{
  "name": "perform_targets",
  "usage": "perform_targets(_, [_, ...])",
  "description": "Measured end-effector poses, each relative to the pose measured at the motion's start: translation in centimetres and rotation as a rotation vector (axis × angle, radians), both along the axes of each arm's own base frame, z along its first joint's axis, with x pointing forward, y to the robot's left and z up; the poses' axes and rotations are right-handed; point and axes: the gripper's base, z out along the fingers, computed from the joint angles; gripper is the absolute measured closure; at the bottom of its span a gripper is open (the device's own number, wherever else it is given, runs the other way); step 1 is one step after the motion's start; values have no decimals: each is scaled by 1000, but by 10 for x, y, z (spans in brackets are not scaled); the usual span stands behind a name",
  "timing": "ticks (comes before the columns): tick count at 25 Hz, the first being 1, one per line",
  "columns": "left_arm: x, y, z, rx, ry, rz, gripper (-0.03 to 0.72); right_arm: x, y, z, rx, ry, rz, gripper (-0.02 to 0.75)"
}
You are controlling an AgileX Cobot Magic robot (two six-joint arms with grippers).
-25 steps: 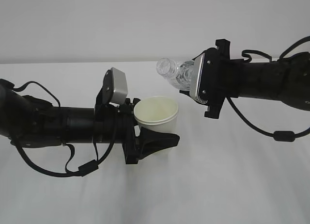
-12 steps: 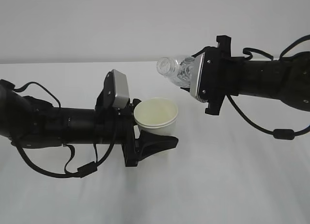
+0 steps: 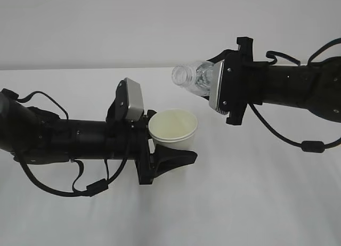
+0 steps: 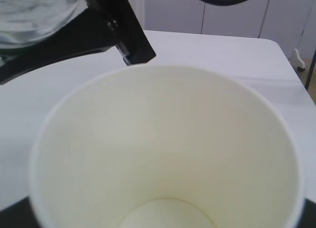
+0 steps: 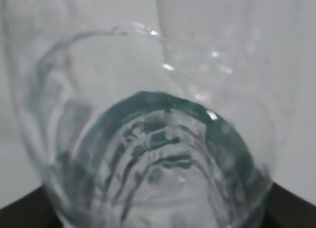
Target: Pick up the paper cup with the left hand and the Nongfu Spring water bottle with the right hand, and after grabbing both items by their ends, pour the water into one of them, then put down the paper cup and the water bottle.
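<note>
The white paper cup point(image 3: 173, 126) is held above the table, mouth up and tilted slightly, by my left gripper point(image 3: 169, 144), which is shut on its lower part; one black finger point(image 3: 176, 156) shows in front. In the left wrist view the cup's cream inside point(image 4: 163, 149) fills most of the lower frame, and I cannot tell whether water lies in it. The clear Nongfu Spring water bottle point(image 3: 192, 78) lies nearly level, its open mouth above the cup rim. My right gripper point(image 3: 209, 87) is shut on its body. No stream shows. The bottle point(image 5: 158, 139) fills the right wrist view.
The white table point(image 3: 256, 203) spreads under both arms, with a pale wall behind. Cables loop under the left arm point(image 3: 64, 142) and the right arm point(image 3: 298, 94). In the left wrist view the table's far right edge point(image 4: 291, 55) shows.
The left wrist has rolled a little and the cup sits slightly lower and to the right. The bottle and right gripper have barely shifted.
</note>
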Motion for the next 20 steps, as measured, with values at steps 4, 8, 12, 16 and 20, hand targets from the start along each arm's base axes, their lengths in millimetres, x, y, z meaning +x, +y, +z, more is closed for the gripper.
perform_targets(4, [0, 0, 0, 0, -2, 0, 170, 0, 0, 0, -17, -16, 6, 246])
perform_targets(8, [0, 0, 0, 1, -3, -1, 171, 1, -1, 1, -32, -35, 7, 246])
perform_targets(12, [1, 0, 0, -3, -1, 8, 175, 1, -1, 1, -42, -45, 10, 246])
perform_targets(16, [2, 0, 1, -10, 2, 21, 176, 1, -1, 1, -50, -56, 17, 246])
perform_targets(20, [4, 0, 1, -16, 6, 44, 180, 1, 0, 2, -61, -81, 34, 246])
